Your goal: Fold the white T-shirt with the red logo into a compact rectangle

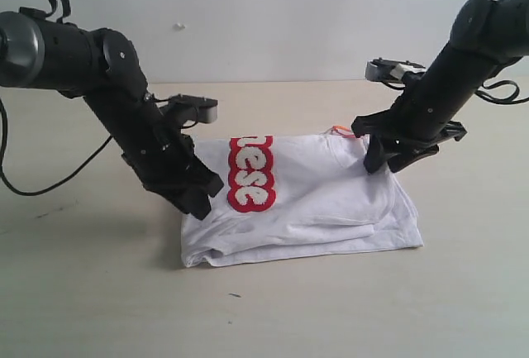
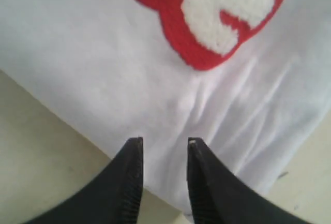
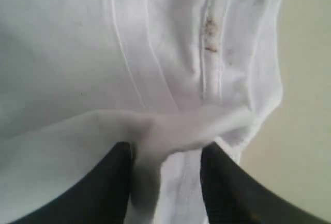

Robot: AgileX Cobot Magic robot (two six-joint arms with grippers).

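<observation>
Beige tabletop point(image 1: 289, 308) fills the foreground, and the white T-shirt point(image 1: 331, 201) lies on it at the centre, between the two arms. Garment condition: partly folded into a rough rectangle, with stacked layers showing along its near edge. Its red logo point(image 1: 250, 174) sits on the left part of the top layer and runs from the far edge toward the near one; only the fluffy white letters "ese" are legible. A small orange tag point(image 1: 340, 131) shows at the far edge. Left gripper point(image 1: 202, 197) is angled down at the shirt's left edge, beside the near end of the logo. Its fingers point(image 2: 129, 182) stand a narrow gap apart with nothing between them, tips over the white cloth close to its border; contact cannot be confirmed. Right gripper point(image 1: 384, 159) is at the far right part of the shirt, near the tag. Its fingers point(image 3: 222, 182) are parted at a medium gap, with a bunched ridge of cloth lying across that gap; a grip on it cannot be confirmed.
</observation>
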